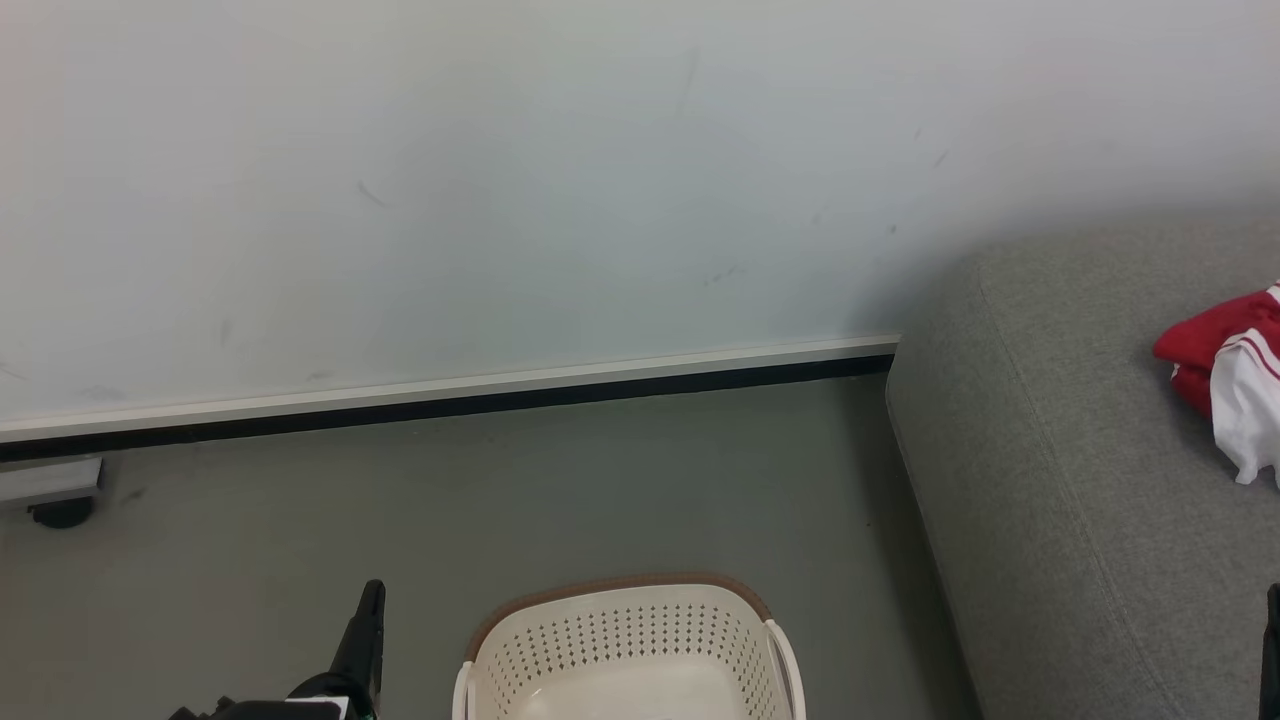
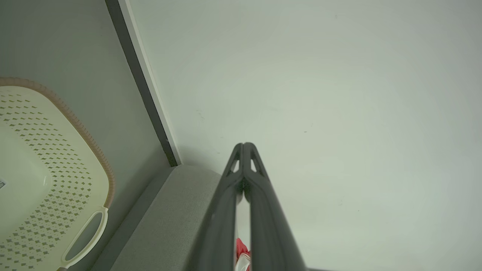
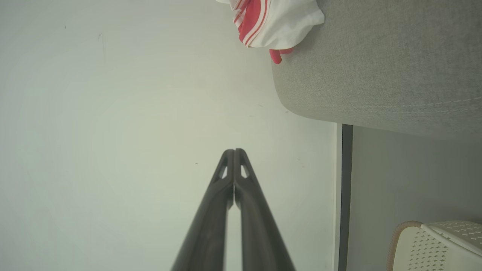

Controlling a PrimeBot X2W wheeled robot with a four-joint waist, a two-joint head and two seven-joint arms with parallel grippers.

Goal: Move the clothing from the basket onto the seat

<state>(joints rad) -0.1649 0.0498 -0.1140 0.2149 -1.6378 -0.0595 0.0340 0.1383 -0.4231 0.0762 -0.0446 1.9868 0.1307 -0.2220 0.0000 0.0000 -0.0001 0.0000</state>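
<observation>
While the red-and-white sports shirt [image 1: 1212, 342] is seen lying on the grey sofa cushion [image 1: 1050, 480], the cream laundry basket [image 1: 620, 640] is seen on the floor [image 1: 650, 480] nearby; left hand [image 2: 244, 145] and right hand [image 3: 234, 150] are clenched, nothing gripped.

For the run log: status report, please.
Left gripper shut, empty. Right gripper shut, empty. Red-and-white fabric shirt on grey upholstered seat, out of cream perforated plastic basket. No obstruction seen.
</observation>
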